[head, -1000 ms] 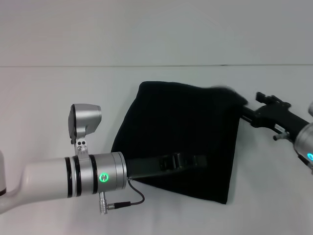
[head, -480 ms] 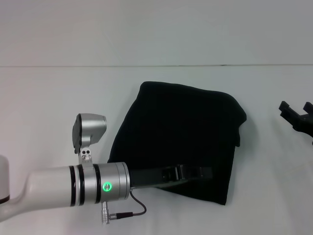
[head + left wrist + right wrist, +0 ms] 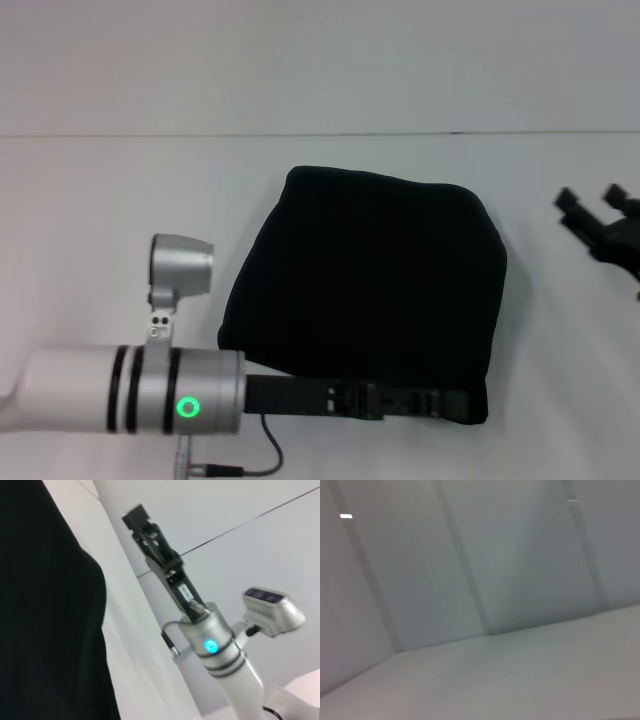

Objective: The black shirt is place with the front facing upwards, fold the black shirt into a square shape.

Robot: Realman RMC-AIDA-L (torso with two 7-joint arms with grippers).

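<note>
Now the left gripper (image 3: 455, 405) has slid to the shirt's (image 3: 365, 275) near edge, held above it; can't tell its opening. Right gripper (image 3: 592, 212), jaws spread and empty, has pulled well clear beyond the right side. Shirt lies squarish, so the fold looks about finished.

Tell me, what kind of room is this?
Probably a robot test lab: a bare white table, a plain wall, and two robot arms working on a folded black shirt.

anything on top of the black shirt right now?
Only the left gripper, held above the near edge of the folded black shirt. Its fingertips blend into the cloth. The right gripper is off to the side.
</note>
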